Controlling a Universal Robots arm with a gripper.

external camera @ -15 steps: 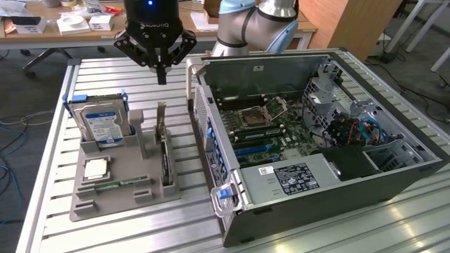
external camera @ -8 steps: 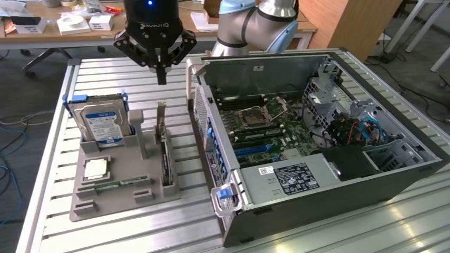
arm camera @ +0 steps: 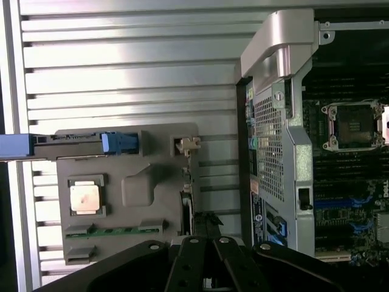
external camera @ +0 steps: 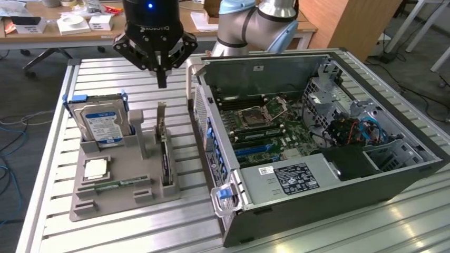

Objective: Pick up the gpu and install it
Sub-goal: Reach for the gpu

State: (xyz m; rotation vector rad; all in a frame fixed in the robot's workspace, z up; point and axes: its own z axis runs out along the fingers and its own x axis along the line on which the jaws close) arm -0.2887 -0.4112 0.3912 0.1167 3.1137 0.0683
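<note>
Gpu point(external camera: 164, 150): upright on its long edge in a slot of the grey holder point(external camera: 116, 197), untouched.
Gripper point(external camera: 162, 81): fingers pressed together, holding nothing, hanging above the gpu's silver bracket end.
Hard drive point(external camera: 102, 124): upright in the same holder, on the exterior view's left of the gpu.
Computer case point(external camera: 316, 184): open on the slatted table point(external camera: 105, 74), just beside the holder, motherboard exposed.

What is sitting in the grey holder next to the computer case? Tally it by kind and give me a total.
Hard drive: 1
Gpu card: 1
Processor chip: 1
Memory stick: 1
Total: 4, all in the grey holder
</note>
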